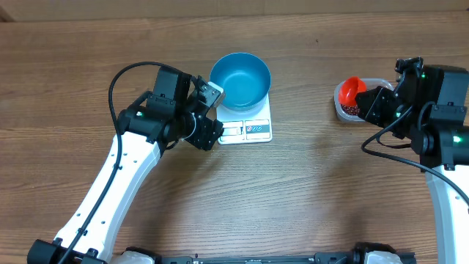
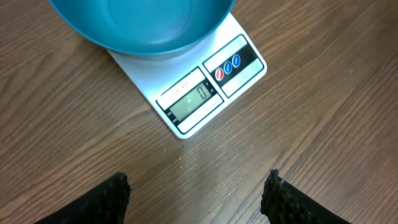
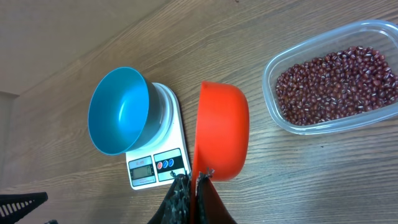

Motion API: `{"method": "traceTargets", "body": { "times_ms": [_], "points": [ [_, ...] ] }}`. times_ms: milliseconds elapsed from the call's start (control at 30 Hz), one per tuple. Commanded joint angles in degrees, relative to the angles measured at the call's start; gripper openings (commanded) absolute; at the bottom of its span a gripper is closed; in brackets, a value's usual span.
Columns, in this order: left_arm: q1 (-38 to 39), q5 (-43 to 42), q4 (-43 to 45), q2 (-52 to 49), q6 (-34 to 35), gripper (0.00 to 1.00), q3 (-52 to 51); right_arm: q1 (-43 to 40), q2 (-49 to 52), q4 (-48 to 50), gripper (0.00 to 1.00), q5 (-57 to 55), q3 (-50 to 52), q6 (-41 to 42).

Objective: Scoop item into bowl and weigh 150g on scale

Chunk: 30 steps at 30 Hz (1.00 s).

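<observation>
on the wood table [image 1: 308, 198] the blue bowl [image 1: 240, 78] sits on the white scale [image 1: 253, 130] at 12 o'clock, the left gripper [image 2: 196, 190] spread wide and empty at the scale's 9 o'clock. at 2 o'clock the clear tub [image 3: 273, 112] lies under an orange scoop [image 3: 221, 130] pinched by its handle in the right gripper [image 3: 186, 186], the beans [image 3: 336, 81] inside the tub.

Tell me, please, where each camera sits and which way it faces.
Overhead: above the table, looking straight down; left arm, right arm show.
Left wrist: close above scale and bowl, looking down; open left fingers at bottom.
Right wrist: higher, looking down past scoop at tub of beans; shut right fingers pinch scoop.
Shared: all see bowl on scale.
</observation>
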State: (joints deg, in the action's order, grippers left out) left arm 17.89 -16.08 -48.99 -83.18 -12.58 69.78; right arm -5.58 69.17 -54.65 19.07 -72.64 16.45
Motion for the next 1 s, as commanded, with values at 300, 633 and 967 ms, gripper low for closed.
{"method": "traceTargets", "body": {
  "times_ms": [300,633,967],
  "points": [
    [-0.3,3.1,-1.5,-0.3,-3.9,0.82,-0.4,-0.1,-0.1,0.3,0.04,-0.4,-0.9,-0.2],
    [-0.3,-0.2,-2.1,8.9,0.3,1.00,-0.2,-0.1,-0.1,0.2,0.04,-0.4,-0.9,-0.2],
    [-1.4,-0.3,-1.7,15.2,0.8,0.99,-3.6,-0.1,-0.1,0.2,0.04,-0.4,-0.9,-0.2]
  ]
}}
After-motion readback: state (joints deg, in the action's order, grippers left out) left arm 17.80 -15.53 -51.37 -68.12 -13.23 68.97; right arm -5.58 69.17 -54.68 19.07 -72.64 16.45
